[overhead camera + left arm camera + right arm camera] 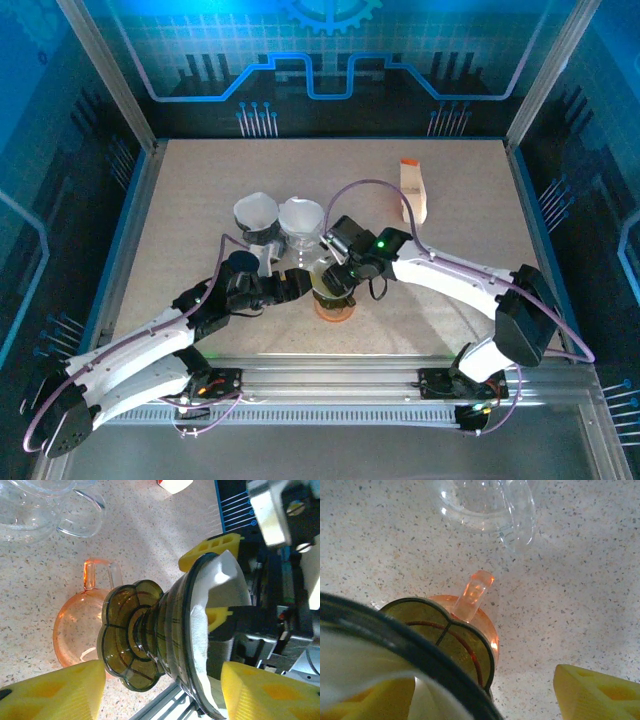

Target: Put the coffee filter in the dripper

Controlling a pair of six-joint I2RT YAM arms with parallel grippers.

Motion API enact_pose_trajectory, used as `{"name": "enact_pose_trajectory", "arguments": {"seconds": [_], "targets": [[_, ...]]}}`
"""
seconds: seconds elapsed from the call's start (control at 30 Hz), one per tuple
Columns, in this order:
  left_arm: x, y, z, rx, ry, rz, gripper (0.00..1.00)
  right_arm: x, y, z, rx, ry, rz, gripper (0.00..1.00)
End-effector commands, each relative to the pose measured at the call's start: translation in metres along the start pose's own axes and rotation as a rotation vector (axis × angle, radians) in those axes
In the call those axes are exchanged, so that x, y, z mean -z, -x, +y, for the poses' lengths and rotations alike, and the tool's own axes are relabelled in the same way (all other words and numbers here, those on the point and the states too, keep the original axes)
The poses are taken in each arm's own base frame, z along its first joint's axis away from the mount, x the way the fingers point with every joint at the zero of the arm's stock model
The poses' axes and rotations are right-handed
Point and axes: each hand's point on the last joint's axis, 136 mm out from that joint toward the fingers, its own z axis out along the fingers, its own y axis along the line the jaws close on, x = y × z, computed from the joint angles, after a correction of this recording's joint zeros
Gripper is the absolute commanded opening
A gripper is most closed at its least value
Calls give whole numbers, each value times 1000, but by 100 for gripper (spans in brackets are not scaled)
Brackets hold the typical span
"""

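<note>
Both arms meet mid-counter (pixel 180 200), a bit toward the near edge, over an orange cup (pixel 75 625). The dripper (pixel 145 635), dark olive w/ a scalloped base, is above the cup, base toward it; can't tell if it rests on the cup. The filter (pixel 227 580), white paper, is already inside the dripper, its top edge sticking out past the rim.

R gripper (pixel 485 700): jaws wide apart and astride the dripper rim, one yellow finger (pixel 220 617) inside the filter, the other outside. Right wrist view shows bare counter btwn the outer finger and the rim, so it isn't clamping.

L gripper (pixel 162 695): yellow fingers either side of the dripper, one by the base, one by the rim end. Both v. close to it, but can't tell whether they touch or grip.

A clear glass jug (pixel 300 222) stands just beyond the cup, toward the far edge, w/ a white cone (pixel 255 212) beside it on the left. A carton (pixel 413 190) stands near the far edge, right of centre, well apart from the rest.
</note>
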Motion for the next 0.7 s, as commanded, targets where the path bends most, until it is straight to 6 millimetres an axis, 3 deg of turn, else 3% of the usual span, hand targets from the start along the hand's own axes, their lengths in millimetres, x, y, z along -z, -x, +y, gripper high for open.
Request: {"name": "enact_pose_trajectory", "arguments": {"seconds": [0.0,0.3,0.67], "targets": [[1,1,-3,-6,-16,1,64,-7,-3,0,21,-23,14,74],[-3,-1,0,1,-13,11,66,-10,-7,-1,21,-36,23,74],[-4,-5,6,8,6,23,53,-2,3,-1,9,-34,-23,74]]}}
